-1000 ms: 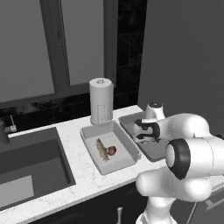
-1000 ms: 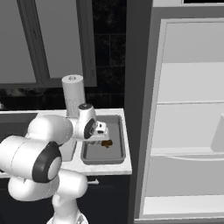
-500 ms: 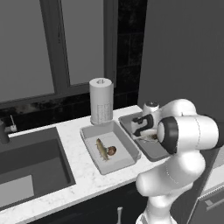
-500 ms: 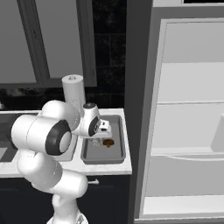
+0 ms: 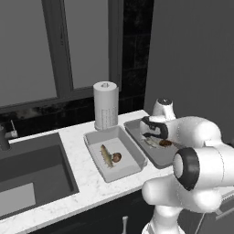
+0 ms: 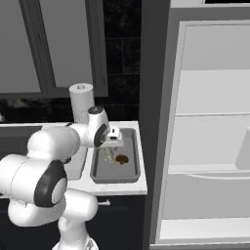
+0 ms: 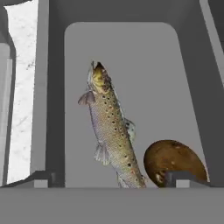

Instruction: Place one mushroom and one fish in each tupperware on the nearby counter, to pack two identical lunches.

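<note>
- Tool wide, empty, over the right tub.
- Fish and mushroom lie inside, side by side.
- Lift straight up, clear of the tub walls.

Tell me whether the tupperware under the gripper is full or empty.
Filled: the right tupperware holds one fish and one mushroom, lying on its floor.

White arm bent low, pincer spread wide, empty
</note>
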Controlling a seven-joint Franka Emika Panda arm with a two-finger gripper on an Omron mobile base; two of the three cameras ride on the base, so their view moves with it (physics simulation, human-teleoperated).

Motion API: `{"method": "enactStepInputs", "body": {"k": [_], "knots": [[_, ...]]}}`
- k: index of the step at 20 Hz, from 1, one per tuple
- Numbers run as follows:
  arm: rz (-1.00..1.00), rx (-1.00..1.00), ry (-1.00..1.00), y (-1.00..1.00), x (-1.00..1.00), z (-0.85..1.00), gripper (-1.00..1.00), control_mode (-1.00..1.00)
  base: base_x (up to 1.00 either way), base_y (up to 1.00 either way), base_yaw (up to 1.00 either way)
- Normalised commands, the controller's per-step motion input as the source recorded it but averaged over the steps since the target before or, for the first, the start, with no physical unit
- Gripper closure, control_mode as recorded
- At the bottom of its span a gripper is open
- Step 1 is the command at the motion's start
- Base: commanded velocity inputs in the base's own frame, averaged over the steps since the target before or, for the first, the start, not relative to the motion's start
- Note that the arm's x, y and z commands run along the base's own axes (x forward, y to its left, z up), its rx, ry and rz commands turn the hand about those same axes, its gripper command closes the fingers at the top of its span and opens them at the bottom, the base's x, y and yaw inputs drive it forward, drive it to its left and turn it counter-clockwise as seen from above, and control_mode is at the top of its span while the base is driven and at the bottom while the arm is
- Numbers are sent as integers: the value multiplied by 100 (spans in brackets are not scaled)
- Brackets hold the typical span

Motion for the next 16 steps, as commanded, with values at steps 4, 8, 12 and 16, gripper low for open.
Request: {"method": "enactStepInputs", "body": {"k": [4,8,12,16], "knots": [[-4,-10,-31,49,-99,66,-100,-100,0,0,0],[-1,-25,-38,87,-95,88,-100,-100,0,0,0],[0,-29,-44,74,-78,100,-100,-100,0,0,0],[0,-30,-50,68,-75,100,-100,-100,0,0,0]]}}
